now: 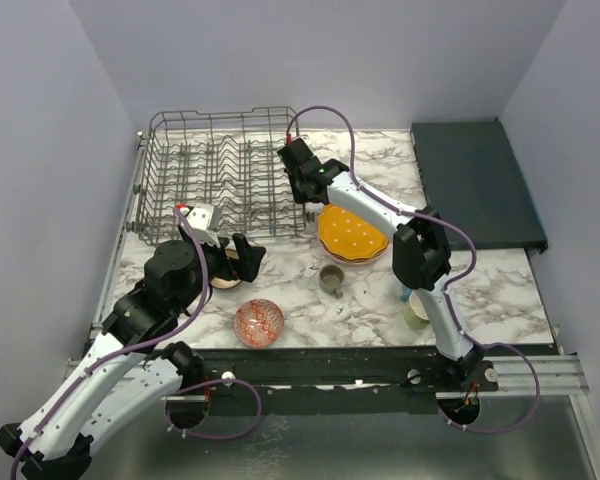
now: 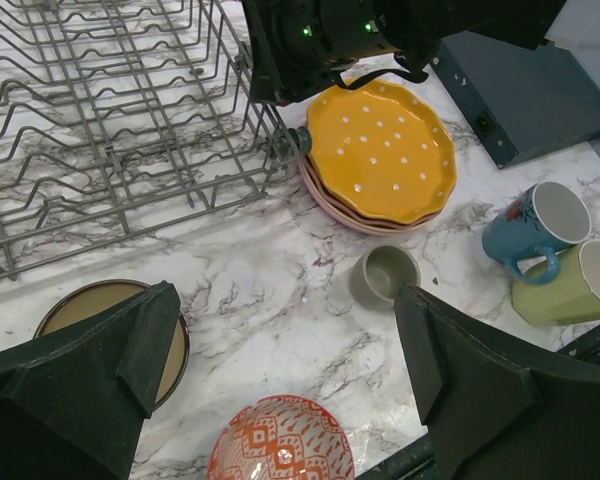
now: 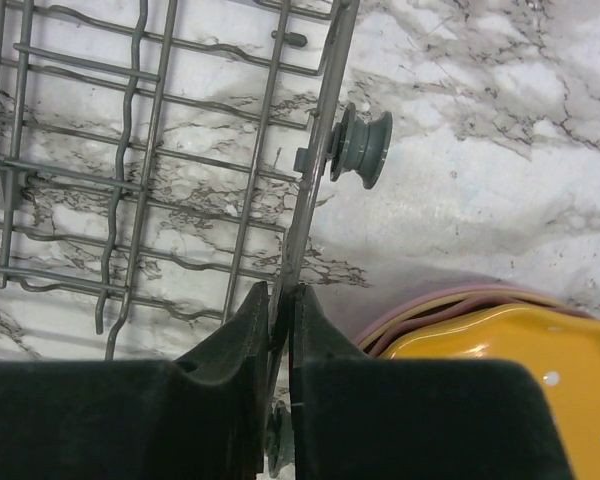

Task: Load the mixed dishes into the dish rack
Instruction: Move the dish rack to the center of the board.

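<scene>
My right gripper (image 3: 280, 300) is shut on the right rim wire of the grey dish rack (image 3: 320, 180), at the rack's near right corner (image 1: 302, 195). The orange white-dotted plate (image 2: 380, 150) lies on pink plates (image 2: 330, 205) just right of that corner. My left gripper (image 2: 290, 350) hangs open over bare marble, with nothing between its fingers. The dark-rimmed tan bowl (image 2: 80, 305) is to its left, the small grey cup (image 2: 388, 273) to its right and the red-patterned bowl (image 2: 280, 440) below. A blue mug (image 2: 535, 230) and a yellow-green mug (image 2: 580, 290) stand at the right.
The dish rack (image 1: 220, 170) holds no dishes in the part I see. A dark flat tray (image 1: 475, 180) lies at the back right. A small grey wheel (image 3: 360, 147) sticks out from the rack's side. The right arm's forearm crosses above the mugs (image 1: 417, 308).
</scene>
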`<state>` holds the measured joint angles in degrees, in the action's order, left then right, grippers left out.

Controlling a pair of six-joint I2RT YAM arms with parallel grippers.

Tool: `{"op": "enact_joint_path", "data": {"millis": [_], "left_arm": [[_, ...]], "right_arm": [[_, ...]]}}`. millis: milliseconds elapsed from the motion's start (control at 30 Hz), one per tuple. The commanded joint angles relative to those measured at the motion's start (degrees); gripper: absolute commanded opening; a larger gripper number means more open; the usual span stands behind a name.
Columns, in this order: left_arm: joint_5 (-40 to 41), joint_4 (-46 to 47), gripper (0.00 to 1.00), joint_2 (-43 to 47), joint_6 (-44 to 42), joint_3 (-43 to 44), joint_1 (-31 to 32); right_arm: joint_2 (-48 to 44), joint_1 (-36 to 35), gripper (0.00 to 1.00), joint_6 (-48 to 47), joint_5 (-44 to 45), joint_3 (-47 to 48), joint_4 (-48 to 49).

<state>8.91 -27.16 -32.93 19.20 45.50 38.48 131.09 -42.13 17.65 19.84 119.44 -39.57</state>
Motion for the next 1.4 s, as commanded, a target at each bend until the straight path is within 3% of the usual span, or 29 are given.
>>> {"op": "enact_joint_path", "data": {"millis": [0,500,1067,1267,1367], "left_arm": [[1.46,-0.55,0.99,-0.33,-0.19,-0.93,0.02],[1.64,-0.65,0.99,-1.31,-0.26,-0.93,0.02],[1.82,-0.75,0.99,-2.5,-0.3,-1.02,0.02],[1.99,-0.76,0.99,-3.0,-0.39,-1.02,0.04],[2.08,-0.75,0.99,-3.02,-0.39,-1.02,0.02]], "right_arm": [[-3.56,0.25,0.01,-10.05,-2.71,-4.03,0.92],[-13.94,0.25,0.0,-16.23,-7.96,-19.77,8.2],[-14.84,1.87,0.01,-13.52,-5.24,-21.66,8.76],[-15.92,1.94,0.31,-12.49,-7.17,-22.13,8.99],[-16.55,1.88,0.37,-11.67,-7.74,-22.14,8.9]]}}
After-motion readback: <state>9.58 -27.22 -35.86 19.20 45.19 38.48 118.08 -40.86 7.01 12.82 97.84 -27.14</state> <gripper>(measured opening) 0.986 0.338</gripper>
